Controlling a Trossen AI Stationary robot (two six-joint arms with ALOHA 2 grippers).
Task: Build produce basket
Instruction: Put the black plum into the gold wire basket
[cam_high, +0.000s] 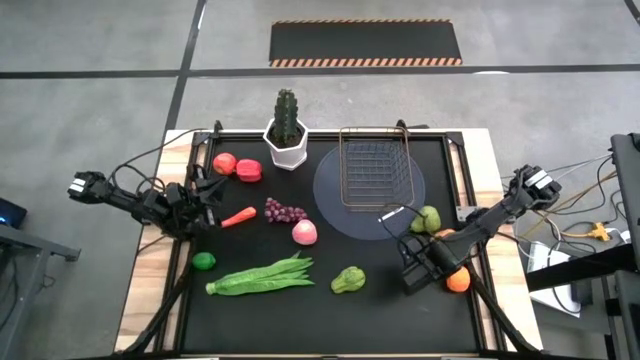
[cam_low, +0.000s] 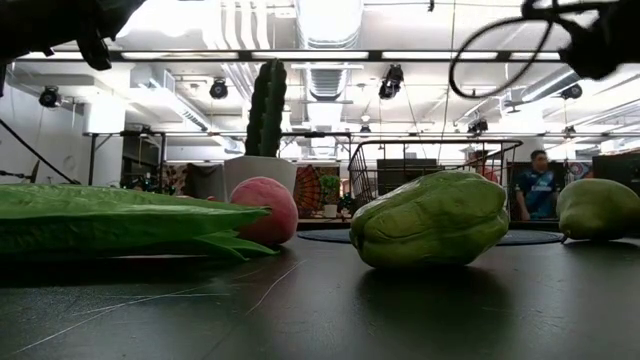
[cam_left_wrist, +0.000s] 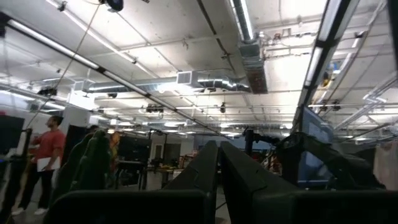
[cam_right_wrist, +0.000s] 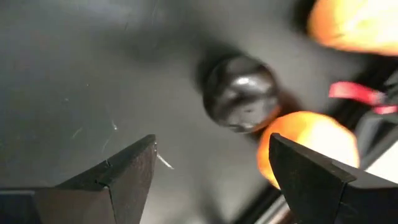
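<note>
Surveying containers: the wire basket (cam_high: 375, 171) stands empty on a round grey plate (cam_high: 330, 190) at the back of the black mat (cam_high: 330, 310), right of centre; no produce is inside it.
Pot: a white pot (cam_high: 287, 148) holding a cactus (cam_high: 287, 108) sits just left of the basket.
Produce on mat, counted from above: a red tomato and a red bell pepper side by side, one carrot (cam_high: 238, 217), one bunch of purple grapes (cam_high: 284, 211), one pink peach (cam_high: 304, 232), one lime (cam_high: 204, 261), one bundle of green beans (cam_high: 262, 277), one knobbly green pear (cam_high: 348, 280), one smoother green fruit (cam_high: 429, 217) at the plate's right edge.
Oranges: two; one (cam_high: 458, 281) at the mat's right edge, another (cam_high: 444, 234) partly hidden by the right arm.
Right gripper (cam_high: 415, 268): low over the front right of the mat, jaws wide apart and holding nothing; the wrist view shows an orange (cam_right_wrist: 311, 149) just beside one finger (cam_right_wrist: 317, 177), and a dark shiny round thing I cannot identify.
Left gripper (cam_high: 207, 195): by the mat's left edge near the carrot, fingers pressed together, nothing between them.
Low view only: a person (cam_low: 537, 185) stands in the room behind the table.
Left wrist view only: ceiling, and a person in a red shirt (cam_left_wrist: 45, 155).
</note>
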